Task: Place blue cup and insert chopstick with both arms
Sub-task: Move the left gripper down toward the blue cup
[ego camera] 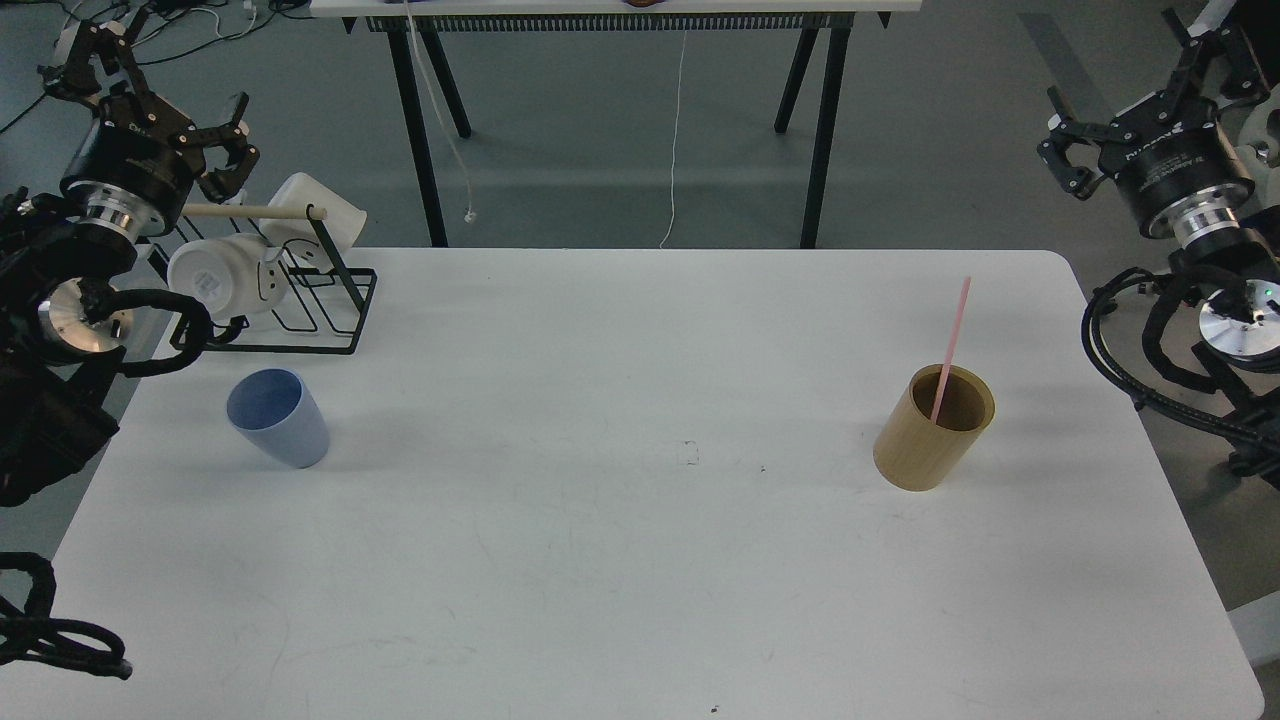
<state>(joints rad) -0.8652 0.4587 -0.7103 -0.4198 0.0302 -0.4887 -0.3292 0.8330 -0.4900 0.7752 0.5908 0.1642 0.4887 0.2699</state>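
The blue cup (278,417) stands upright left of the tan holder (934,427), well apart; the chopstick (951,349) leans inside the holder. Left gripper (150,80) and right gripper (1140,90) hover beyond the table's (640,560) corners, both spread and empty.

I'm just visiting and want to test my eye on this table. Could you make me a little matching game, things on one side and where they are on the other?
Things:
1. blue cup
2. pink chopstick
3. white mugs
4. tan cylindrical holder

Places:
A. hanging on the black wire rack at the table's far left corner
B. standing alone on the left part of the white table
C. leaning inside the holder, sticking out above its rim
D. standing on the right part of the table

Pairs: 1-B, 2-C, 3-A, 4-D
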